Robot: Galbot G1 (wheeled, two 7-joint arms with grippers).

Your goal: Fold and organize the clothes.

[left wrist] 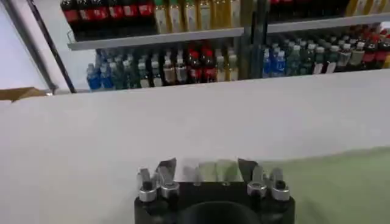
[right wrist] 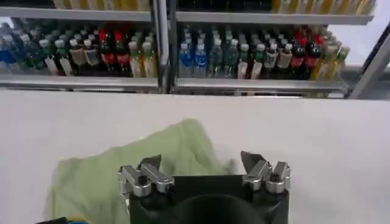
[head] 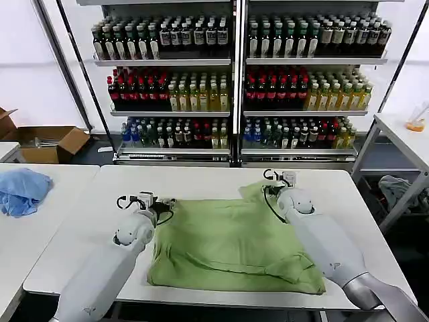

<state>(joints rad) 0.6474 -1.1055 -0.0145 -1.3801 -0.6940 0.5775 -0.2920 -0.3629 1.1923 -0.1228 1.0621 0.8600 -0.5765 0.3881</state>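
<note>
— Nearest us, both arms reach in from the lower edge over the white table (head: 201, 178). How far along would you say we are?

— Partway, I'd judge. The green polo shirt (head: 231, 245) lies in the middle of the table as a rough rectangle, with what looks like a fold line near its close edge and one sleeve (head: 253, 191) sticking out at the far right corner. That sleeve and at least one more fold seem to be left.

— And the end effectors?

— The left end effector (head: 165, 203) sits at the shirt's far left corner, fingers nearly shut, green cloth showing between them in its wrist view, not gripped. The right end effector (head: 276, 178) sits beside the loose sleeve, spread wide and holding nothing.

— Anything else around?

— A light blue cloth bundle (head: 21, 190) on the neighbouring table to the left, well apart, and bottle shelves (head: 234, 80) behind.
</note>
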